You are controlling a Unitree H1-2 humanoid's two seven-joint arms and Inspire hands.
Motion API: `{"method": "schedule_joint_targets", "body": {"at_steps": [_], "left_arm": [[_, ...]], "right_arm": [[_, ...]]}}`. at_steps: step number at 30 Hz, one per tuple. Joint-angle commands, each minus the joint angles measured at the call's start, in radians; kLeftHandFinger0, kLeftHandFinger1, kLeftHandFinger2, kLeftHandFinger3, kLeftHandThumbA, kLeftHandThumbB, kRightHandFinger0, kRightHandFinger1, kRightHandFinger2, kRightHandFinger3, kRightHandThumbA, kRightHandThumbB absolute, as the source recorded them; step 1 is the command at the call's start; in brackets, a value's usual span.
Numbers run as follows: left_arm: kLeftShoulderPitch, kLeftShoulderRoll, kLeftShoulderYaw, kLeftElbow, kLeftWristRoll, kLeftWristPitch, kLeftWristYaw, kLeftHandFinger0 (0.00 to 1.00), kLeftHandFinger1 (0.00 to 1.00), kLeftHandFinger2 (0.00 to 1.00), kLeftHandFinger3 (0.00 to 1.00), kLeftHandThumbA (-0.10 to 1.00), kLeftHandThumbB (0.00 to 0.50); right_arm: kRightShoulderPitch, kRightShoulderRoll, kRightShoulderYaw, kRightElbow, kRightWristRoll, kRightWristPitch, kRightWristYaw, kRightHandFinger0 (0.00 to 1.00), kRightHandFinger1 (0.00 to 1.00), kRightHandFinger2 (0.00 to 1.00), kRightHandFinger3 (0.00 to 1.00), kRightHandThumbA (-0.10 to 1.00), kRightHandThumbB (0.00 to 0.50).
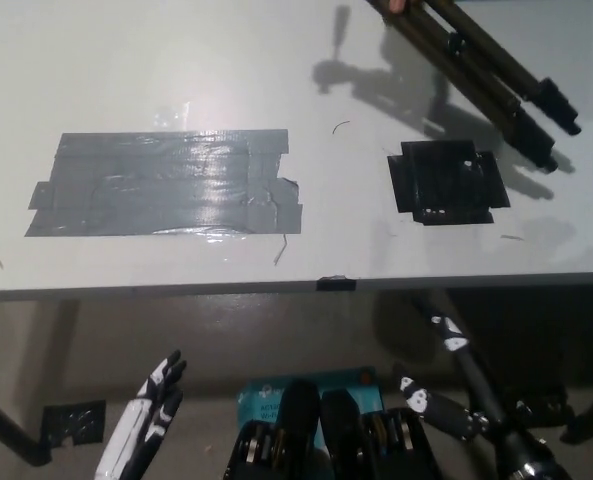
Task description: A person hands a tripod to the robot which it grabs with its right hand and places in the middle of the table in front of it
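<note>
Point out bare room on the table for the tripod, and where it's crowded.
Bare table runs between the grey tape patch and the black tape square, and across the far side beyond the grey patch. The far right corner is crowded: the tripod hangs above it, next to the black square.

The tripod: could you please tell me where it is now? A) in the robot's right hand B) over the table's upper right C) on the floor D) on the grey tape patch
B: the tripod juts in over the table at top right, beyond the black tape patch; the right hand and left hand are both low, below the table edge.
</note>
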Motion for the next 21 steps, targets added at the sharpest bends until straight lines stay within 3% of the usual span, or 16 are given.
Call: {"method": "schedule_joint_targets", "body": {"at_steps": [1,6,8,11,13,15,19,21], "left_arm": [[0.025,-0.009,0.009,-0.017,-0.022,-0.086,0.004,1.0,1.0,1.0,1.0,0.95,0.298],[0.064,-0.013,0.028,-0.089,-0.041,-0.098,0.022,1.0,1.0,1.0,1.0,1.0,0.289],[0.068,-0.013,0.033,-0.11,-0.044,-0.098,0.024,1.0,1.0,1.0,1.0,1.0,0.288],[0.073,-0.011,0.034,-0.125,-0.057,-0.098,0.016,1.0,1.0,1.0,1.0,0.99,0.283],[0.071,-0.01,0.035,-0.126,-0.055,-0.098,0.016,1.0,1.0,1.0,1.0,0.98,0.281],[0.067,-0.008,0.033,-0.118,-0.043,-0.098,0.023,1.0,1.0,1.0,1.0,0.99,0.269],[0.054,-0.008,0.034,-0.104,-0.043,-0.098,0.019,1.0,1.0,1.0,1.0,1.0,0.274],[0.046,-0.006,0.035,-0.098,-0.039,-0.098,0.02,1.0,1.0,1.0,1.0,1.0,0.279]], "right_arm": [[0.022,0.015,-0.059,-0.162,-0.069,-0.097,-0.103,1.0,1.0,1.0,1.0,0.62,0.192],[0.035,0.015,-0.134,-0.466,-0.207,0.001,-0.094,1.0,1.0,1.0,1.0,0.67,0.22],[-0.028,0.0,-0.169,-0.574,-0.306,0.088,-0.048,1.0,1.0,1.0,1.0,0.79,0.271],[-0.148,-0.024,-0.191,-0.606,-0.317,0.218,0.022,1.0,1.0,1.0,1.0,0.86,0.36],[-0.216,-0.035,-0.199,-0.589,-0.331,0.295,0.052,1.0,1.0,1.0,1.0,0.85,0.377],[-0.322,-0.061,-0.206,-0.516,-0.344,0.377,0.081,1.0,1.0,1.0,1.0,0.81,0.348],[-0.464,-0.1,-0.194,-0.357,-0.355,0.452,0.101,1.0,1.0,1.0,1.0,0.88,0.347],[-0.556,-0.111,-0.174,-0.215,-0.373,0.483,0.09,1.0,1.0,1.0,1.0,0.9,0.374]]}}
